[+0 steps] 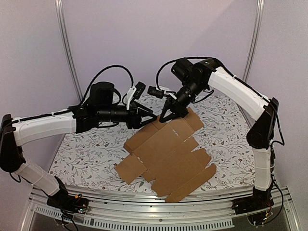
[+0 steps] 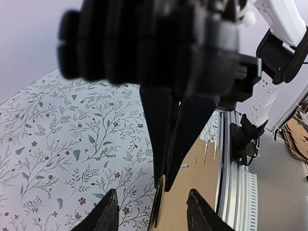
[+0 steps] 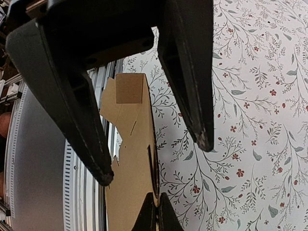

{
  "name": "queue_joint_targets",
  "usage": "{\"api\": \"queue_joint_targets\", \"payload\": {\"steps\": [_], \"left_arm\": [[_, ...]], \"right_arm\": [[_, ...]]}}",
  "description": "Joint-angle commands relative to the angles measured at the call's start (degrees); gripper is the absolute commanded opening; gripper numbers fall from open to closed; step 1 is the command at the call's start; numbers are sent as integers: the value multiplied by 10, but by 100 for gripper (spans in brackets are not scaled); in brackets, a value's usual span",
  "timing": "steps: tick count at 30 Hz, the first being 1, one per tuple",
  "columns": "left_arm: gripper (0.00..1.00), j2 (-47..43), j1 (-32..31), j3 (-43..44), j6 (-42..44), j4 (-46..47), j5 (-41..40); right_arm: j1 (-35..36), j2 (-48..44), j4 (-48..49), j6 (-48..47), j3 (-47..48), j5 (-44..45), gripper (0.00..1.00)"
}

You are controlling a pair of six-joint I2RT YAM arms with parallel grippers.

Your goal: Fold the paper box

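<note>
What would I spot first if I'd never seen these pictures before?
Probably the big flat brown cardboard sheet with cut-out tabs, held up unfolded above the white flowery tablecloth. Next, at the sheet's far edge, the black right gripper is pinched shut on the cardboard, while the black left gripper stands open around the same edge.

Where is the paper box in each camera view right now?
Top external: paper box is held up unfolded above the table.
Left wrist: bottom centre, inside the open left gripper.
Right wrist: centre-left, pinched at the bottom by the shut right gripper.
Shared landmark: floral tablecloth.
</note>
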Motion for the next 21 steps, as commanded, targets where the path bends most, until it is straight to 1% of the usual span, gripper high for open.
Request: {"api": "queue_joint_targets", "payload": {"steps": [1, 10, 13, 16, 17, 18, 21], "left_arm": [[46, 24, 1, 12, 2, -32, 28], [19, 47, 2, 21, 2, -34, 50], [15, 55, 2, 26, 4, -39, 45], [18, 59, 3, 28, 3, -39, 40], [18, 59, 4, 28, 3, -37, 42], [16, 60, 5, 27, 3, -35, 46], [3, 62, 7, 27, 3, -30, 60]], "right_arm": [[-3, -22, -24, -1, 9, -10, 0], [-3, -30, -24, 0, 8, -26, 0], [-3, -30, -26, -1, 8, -30, 0], [-3, -32, -27, -1, 8, -33, 0], [-3, -32, -28, -3, 8, -34, 0], [-3, -32, -29, -4, 8, -35, 0], [-3, -33, -31, -7, 8, -39, 0]]}}
